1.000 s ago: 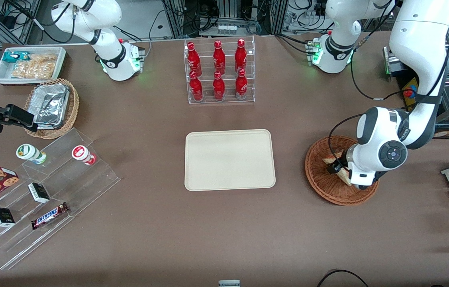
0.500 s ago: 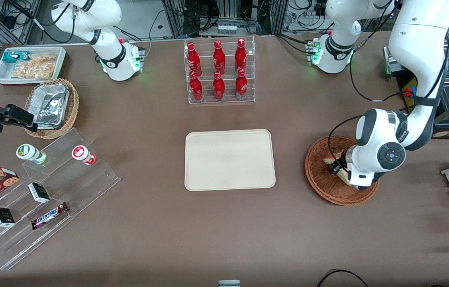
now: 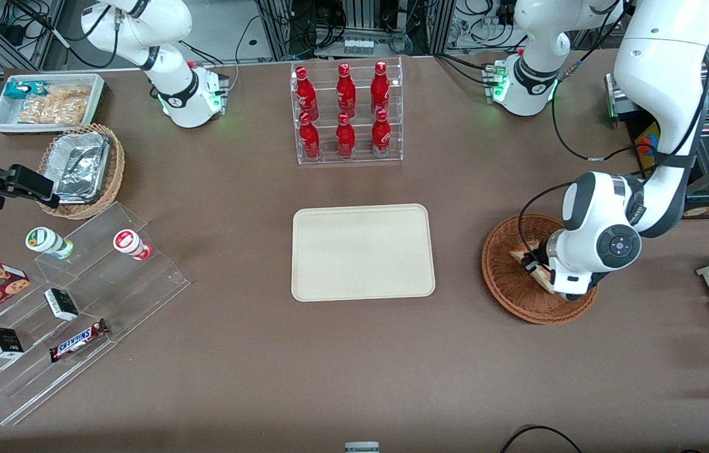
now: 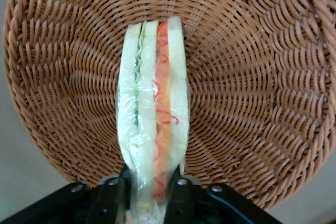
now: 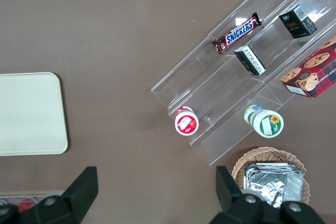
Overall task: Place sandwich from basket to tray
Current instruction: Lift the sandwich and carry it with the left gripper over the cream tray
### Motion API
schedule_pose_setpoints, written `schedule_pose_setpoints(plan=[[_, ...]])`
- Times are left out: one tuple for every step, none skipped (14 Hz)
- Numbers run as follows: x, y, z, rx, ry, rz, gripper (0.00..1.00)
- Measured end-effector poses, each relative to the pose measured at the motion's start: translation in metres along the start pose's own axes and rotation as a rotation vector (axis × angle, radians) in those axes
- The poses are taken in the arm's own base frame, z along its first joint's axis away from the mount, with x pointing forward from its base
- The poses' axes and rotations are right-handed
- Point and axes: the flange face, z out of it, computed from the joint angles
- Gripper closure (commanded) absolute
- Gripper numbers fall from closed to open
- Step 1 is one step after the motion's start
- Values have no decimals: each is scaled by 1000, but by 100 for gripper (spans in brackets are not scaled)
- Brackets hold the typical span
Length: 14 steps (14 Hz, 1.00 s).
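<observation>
The wicker basket holds the sandwich, standing on edge. The gripper pinches the sandwich's end, and its length runs six to twelve o'clock. The tray sits apart.

reddish-brown woven basket, sandwich pale white bread with green and orange-red filling stripes, black pincer low over the basket, plain cream-beige tray, matte brown surface, red bottles in clear rack

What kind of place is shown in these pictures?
Probably a robot lab staged as a snack shop: red bottles in a clear rack, a Snickers bar on acrylic steps, and the gripper shut on a sandwich over its basket.
</observation>
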Motion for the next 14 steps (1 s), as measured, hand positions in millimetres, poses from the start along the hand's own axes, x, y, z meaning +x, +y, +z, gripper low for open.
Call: schedule_pose_setpoints(plan=[[0, 0, -1, -2, 2, 0, 95], [1, 1, -3, -4, 4, 0, 95], [1, 1, -6, -8, 9, 1, 96], [0, 1, -11, -13, 16, 5, 96], [0, 2, -18, -17, 24, 19, 96], [0, 2, -30, -18, 30, 43, 96], [-3, 2, -46, -12, 31, 73, 96], [-8, 2, -66, -4, 29, 108, 96], [-21, 9, -87, 0, 31, 147, 96], [-39, 20, -106, -3, 38, 185, 95], [-61, 36, -120, -12, 49, 230, 95], [-86, 54, -130, -22, 61, 282, 95], [-113, 73, -136, -31, 70, 336, 95], [-136, 88, -138, -33, 76, 381, 95]])
